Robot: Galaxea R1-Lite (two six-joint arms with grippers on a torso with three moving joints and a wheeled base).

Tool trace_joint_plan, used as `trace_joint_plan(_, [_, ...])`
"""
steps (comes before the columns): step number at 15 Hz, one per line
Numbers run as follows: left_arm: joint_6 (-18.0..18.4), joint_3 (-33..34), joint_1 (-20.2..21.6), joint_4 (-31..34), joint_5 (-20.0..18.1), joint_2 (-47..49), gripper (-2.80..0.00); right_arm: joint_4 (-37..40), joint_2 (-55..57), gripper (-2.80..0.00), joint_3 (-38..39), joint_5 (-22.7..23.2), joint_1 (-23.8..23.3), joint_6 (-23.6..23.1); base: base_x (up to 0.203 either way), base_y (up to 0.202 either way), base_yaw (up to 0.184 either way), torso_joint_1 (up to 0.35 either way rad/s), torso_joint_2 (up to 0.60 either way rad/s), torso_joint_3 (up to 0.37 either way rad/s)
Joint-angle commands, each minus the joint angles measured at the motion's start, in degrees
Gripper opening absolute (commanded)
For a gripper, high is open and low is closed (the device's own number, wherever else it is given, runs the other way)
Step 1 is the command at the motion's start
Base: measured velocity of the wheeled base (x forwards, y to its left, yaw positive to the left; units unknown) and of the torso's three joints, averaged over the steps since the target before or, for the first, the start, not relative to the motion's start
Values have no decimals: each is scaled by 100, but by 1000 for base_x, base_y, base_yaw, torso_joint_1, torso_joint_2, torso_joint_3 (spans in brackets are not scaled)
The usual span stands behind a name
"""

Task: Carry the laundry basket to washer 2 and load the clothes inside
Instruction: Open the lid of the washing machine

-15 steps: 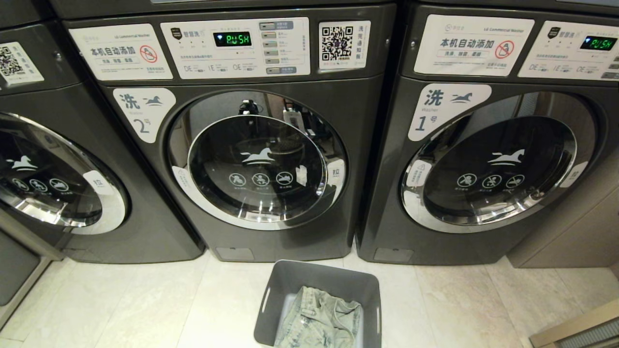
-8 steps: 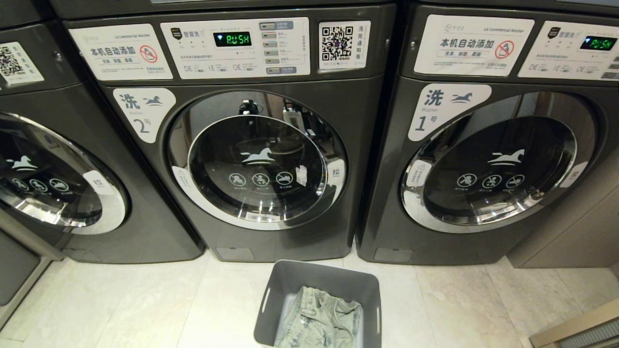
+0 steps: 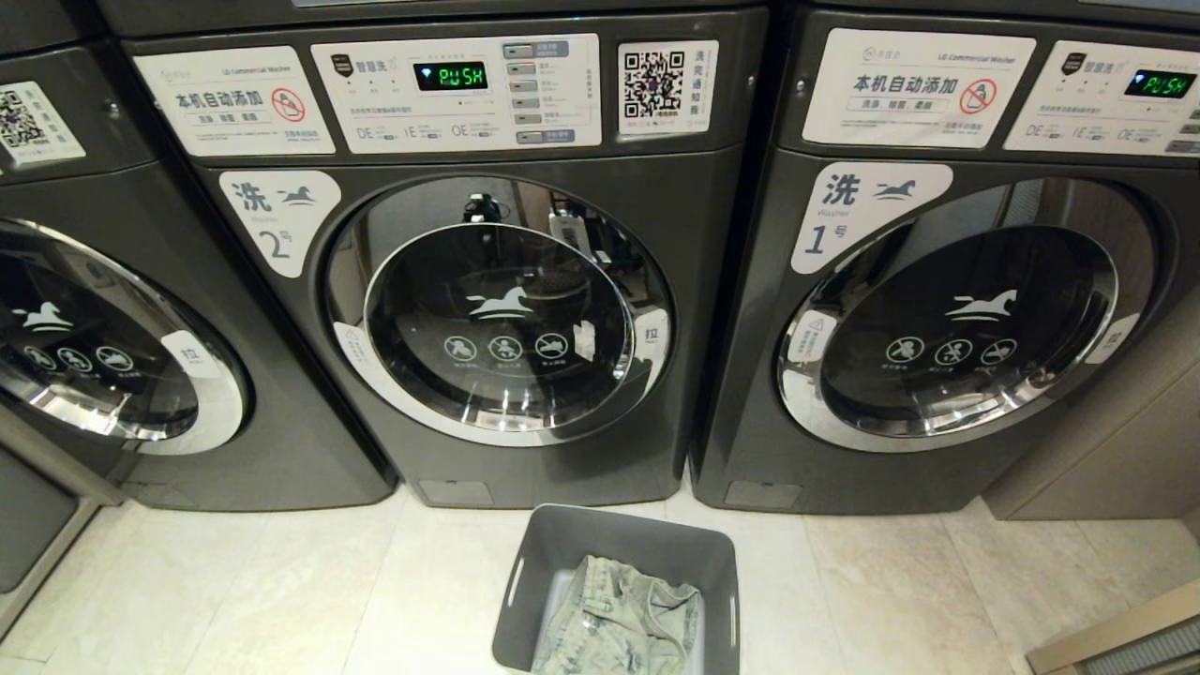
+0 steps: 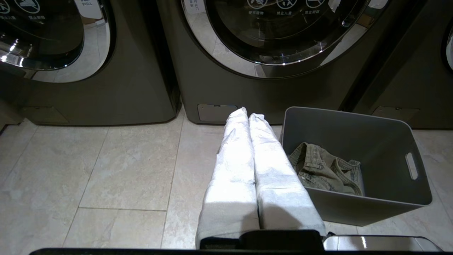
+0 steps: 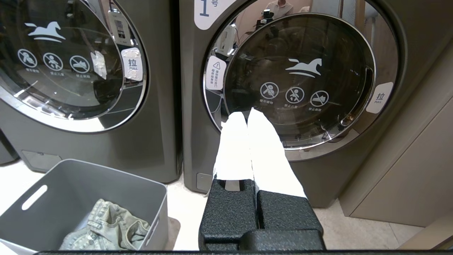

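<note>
On the far left stands a third dark grey washer (image 3: 112, 356), its door closed. My left gripper (image 4: 247, 115) hangs low over the pale floor tiles (image 3: 281, 600), its white-wrapped fingers (image 4: 233, 159) pressed together and holding nothing; it sits just left of the laundry basket (image 4: 375, 209), apart from its wall. Ahead of me, washer 2 (image 3: 525, 469) stands with its round chrome-rimmed glass door (image 3: 497, 314) closed, and the green display (image 3: 451, 76) on its panel reads PUSH. The laundry basket (image 3: 647, 539) rests on the floor just in front of washer 2, near its right lower corner and close to the seam between the two machines. The clothes (image 3: 619, 623) lie crumpled inside the basket, on its bottom. To the right, washer 1 (image 3: 750, 450) also has its door closed. My right gripper (image 5: 247, 114) is held in front of washer 1, to the right of the basket, fingers (image 5: 265, 148) closed together with nothing between them. A beige cabinet side (image 3: 1106, 469) stands at the far right
</note>
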Motion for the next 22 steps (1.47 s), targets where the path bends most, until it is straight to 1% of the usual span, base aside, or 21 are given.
trace_joint_plan(1, [-33, 0, -1, 0, 4, -1, -280, -12, 9, -280, 229, -4, 0, 3, 0, 0, 0, 0, 0, 0])
trace_joint_plan(10, [-24, 0, 1, 0, 4, -1, -280, -12, 9, -280, 229, -21, 0, 80, 0, 0, 0, -8, 22, 13])
trace_joint_plan(22, [-33, 0, 1, 0, 4, -1, -280, -12, 9, -280, 229, -21, 1, 56, 0, 0, 0, -141, 421, 276])
